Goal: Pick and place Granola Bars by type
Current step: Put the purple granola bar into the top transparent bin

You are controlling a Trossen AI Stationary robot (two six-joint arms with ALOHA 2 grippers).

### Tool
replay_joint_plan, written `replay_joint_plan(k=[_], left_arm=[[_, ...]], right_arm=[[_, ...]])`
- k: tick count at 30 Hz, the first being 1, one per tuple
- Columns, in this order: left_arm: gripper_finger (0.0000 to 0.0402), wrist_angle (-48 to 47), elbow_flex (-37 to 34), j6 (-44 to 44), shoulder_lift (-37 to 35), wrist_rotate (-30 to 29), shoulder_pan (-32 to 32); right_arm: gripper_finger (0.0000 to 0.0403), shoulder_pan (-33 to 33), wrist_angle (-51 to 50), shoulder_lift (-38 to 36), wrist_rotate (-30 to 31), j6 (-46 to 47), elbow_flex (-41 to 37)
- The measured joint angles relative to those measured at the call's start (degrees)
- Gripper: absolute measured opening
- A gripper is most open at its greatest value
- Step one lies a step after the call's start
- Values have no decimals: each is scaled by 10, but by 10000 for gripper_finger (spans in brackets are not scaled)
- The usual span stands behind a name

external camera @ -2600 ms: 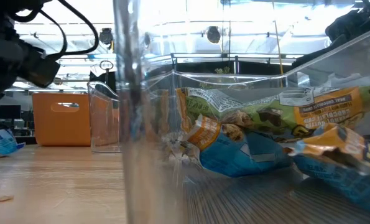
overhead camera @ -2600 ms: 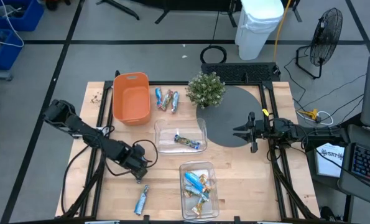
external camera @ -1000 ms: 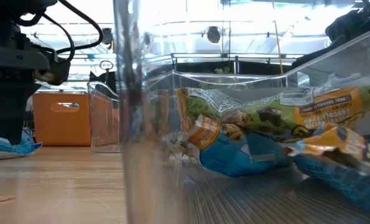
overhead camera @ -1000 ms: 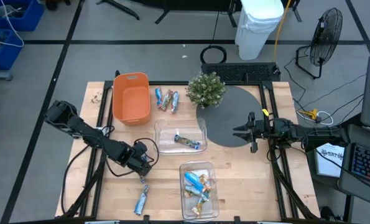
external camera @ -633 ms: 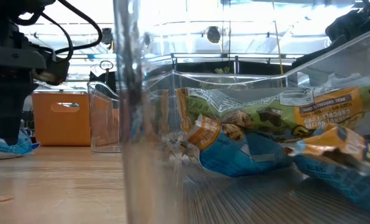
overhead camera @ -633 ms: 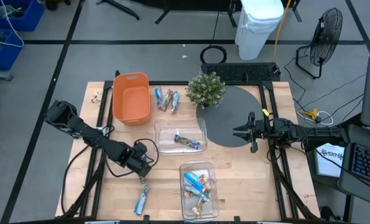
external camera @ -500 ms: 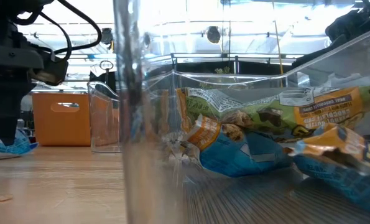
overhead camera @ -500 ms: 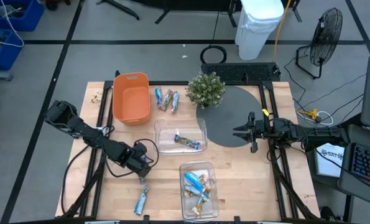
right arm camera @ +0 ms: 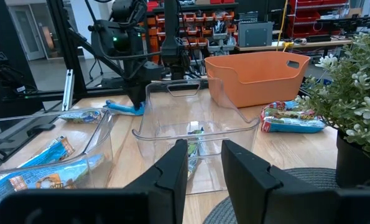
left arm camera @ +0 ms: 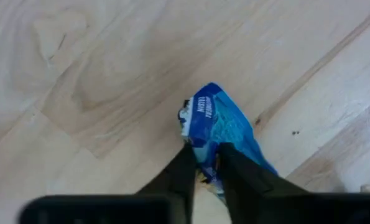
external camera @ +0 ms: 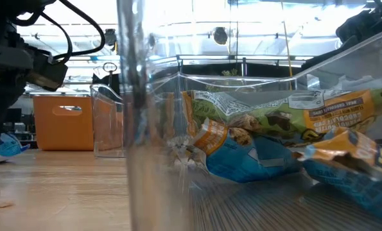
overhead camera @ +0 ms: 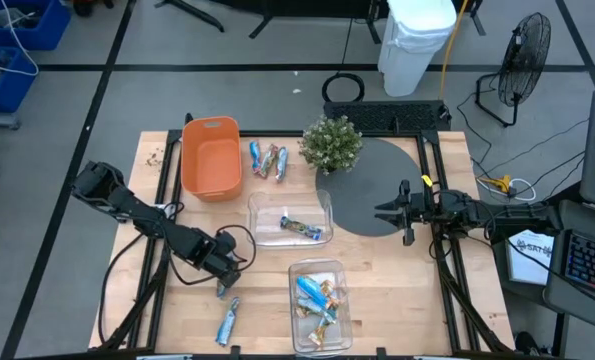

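From overhead, your left pincer is pointing down at the light wooden desk, at a blue foil-wrapped granola bar just behind the one lying near the desk's front edge. Only the left wrist camera is showing the grip: both dark fingers are closing on the farther bar at one end. Your right pincer is waiting over the dark round mat, its fingers slightly parted and holding nothing.

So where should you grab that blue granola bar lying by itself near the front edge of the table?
Pinch the blue granola bar across its narrow width near one end, coming straight down: it lies flat. The left gripper is at another blue bar, just behind it.
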Motion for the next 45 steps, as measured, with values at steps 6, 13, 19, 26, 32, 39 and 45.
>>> replay_joint_plan(k=[6,13,19,26,32,39,45], left_arm=[[15,1,0,26,0,0,0],[9,8,0,48,0,3,-4],[8,13,0,63,0,4,-8],[8,13,0,66,0,4,-8],[8,13,0,71,0,4,-8],[8,13,0,79,0,9,-8],[8,13,0,90,0,18,-8]], right_arm=[[89,0,0,0,0,0,0],[89,0,0,0,0,0,0],[89,0,0,0,0,0,0],[89,0,0,0,0,0,0],[89,0,0,0,0,0,0],[89,0,0,0,0,0,0],[89,0,0,0,0,0,0]])
